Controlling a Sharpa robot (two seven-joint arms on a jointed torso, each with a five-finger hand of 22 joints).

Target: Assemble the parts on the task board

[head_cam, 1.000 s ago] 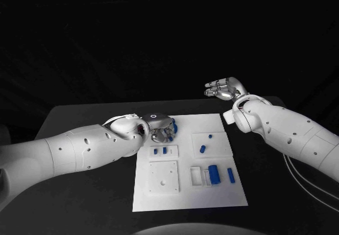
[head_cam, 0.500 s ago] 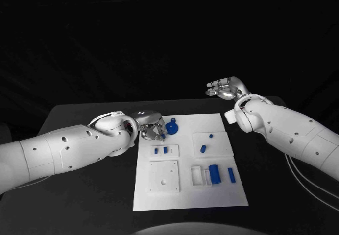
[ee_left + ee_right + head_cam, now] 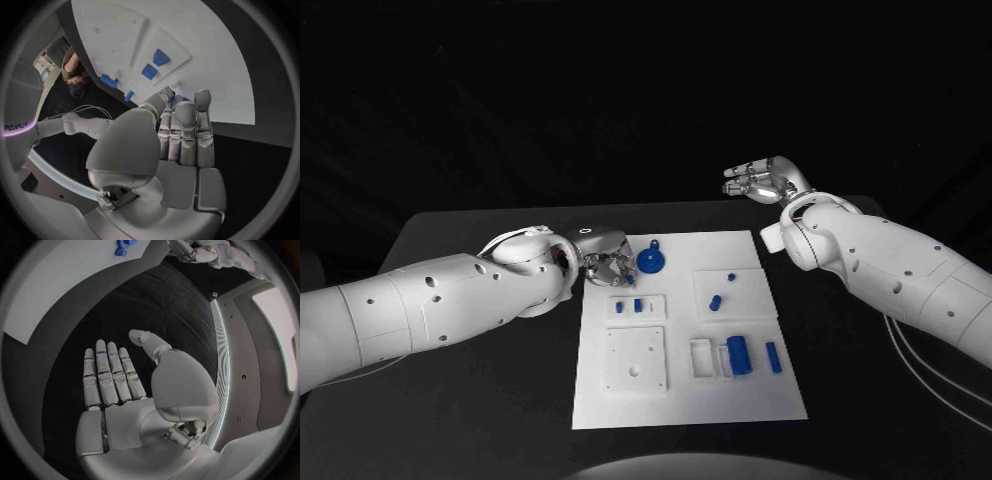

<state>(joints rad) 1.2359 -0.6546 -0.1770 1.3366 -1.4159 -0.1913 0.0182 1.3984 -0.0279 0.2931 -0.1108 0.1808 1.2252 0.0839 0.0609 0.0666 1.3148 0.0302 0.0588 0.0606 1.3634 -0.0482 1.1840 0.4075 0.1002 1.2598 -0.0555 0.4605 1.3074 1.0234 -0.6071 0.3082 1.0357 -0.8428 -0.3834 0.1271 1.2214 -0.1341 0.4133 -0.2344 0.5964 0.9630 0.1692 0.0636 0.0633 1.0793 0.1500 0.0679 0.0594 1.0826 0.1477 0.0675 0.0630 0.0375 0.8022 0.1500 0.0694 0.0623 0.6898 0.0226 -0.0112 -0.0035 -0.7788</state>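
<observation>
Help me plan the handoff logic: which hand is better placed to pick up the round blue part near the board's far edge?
Left. The left hand sits at the task board, right beside the round blue part. The right hand is raised beyond the table's far edge, fingers apart, holding nothing.

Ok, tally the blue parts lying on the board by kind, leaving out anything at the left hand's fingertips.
Round blue part: 1
Large blue cylinder: 1
Small blue parts: 5
Total: 7
</observation>
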